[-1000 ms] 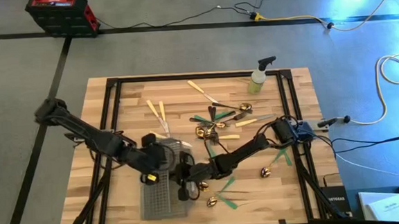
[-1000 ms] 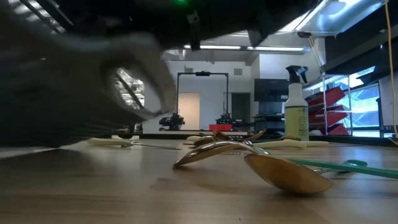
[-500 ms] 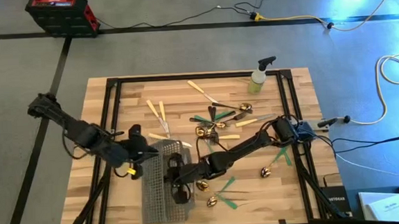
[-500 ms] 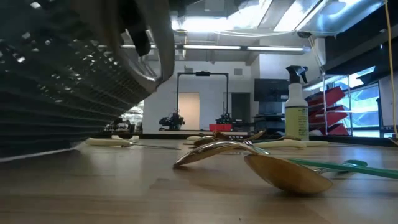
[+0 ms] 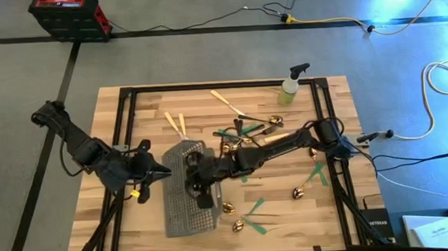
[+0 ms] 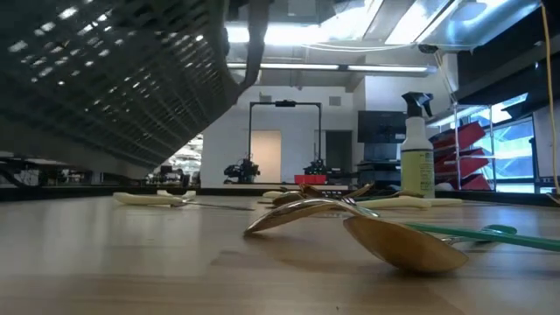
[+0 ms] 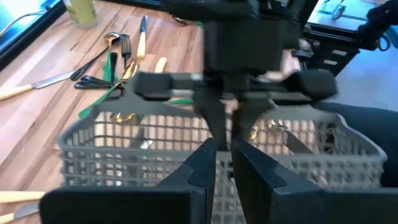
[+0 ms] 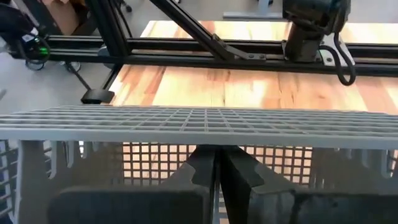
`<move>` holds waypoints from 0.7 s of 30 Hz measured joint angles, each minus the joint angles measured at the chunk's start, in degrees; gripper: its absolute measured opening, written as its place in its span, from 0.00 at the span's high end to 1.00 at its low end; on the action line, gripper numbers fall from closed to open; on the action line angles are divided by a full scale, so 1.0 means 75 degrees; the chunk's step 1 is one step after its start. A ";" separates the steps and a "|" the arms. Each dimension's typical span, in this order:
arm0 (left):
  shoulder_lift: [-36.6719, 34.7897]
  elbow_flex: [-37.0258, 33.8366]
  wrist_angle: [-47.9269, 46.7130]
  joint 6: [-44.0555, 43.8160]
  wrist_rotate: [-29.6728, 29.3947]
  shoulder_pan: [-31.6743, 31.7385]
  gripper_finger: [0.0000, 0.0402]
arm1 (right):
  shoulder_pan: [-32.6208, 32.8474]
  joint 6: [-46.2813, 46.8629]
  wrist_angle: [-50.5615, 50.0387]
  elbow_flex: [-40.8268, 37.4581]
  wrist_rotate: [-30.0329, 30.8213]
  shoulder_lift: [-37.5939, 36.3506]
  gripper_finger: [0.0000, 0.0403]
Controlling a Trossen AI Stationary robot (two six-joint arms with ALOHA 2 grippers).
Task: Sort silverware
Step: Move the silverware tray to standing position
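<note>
Gold spoons, forks and knives [image 5: 252, 131] lie scattered mid-table, hard, light and slippery; grab the thin handles. Both the left gripper [image 5: 164, 173] and right gripper [image 5: 192, 179] pinch the mesh basket [image 5: 190, 213] walls.

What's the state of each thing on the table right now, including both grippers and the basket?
Left gripper: shut, at the caddy's left edge.
Right gripper: jaws shut on the caddy's wall.
Wire-mesh caddy: held, raised off the table in the low view.
Spray bottle: upright at the table's far edge.
Silverware: scattered loose on the table.
Gold spoon: lying on the table, nearest the low camera.
</note>
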 joint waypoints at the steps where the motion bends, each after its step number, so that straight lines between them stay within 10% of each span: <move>1: -0.0011 0.0000 -0.0003 -0.0017 -0.0082 -0.0074 0.91 | -0.0025 -0.0121 -0.0227 0.0042 -0.0055 -0.0026 1.00; 21: -0.0838 0.0000 0.0019 -0.1112 -0.1847 -0.1328 0.91 | -0.0070 -0.2572 -0.2161 0.1825 -0.0907 0.0005 1.00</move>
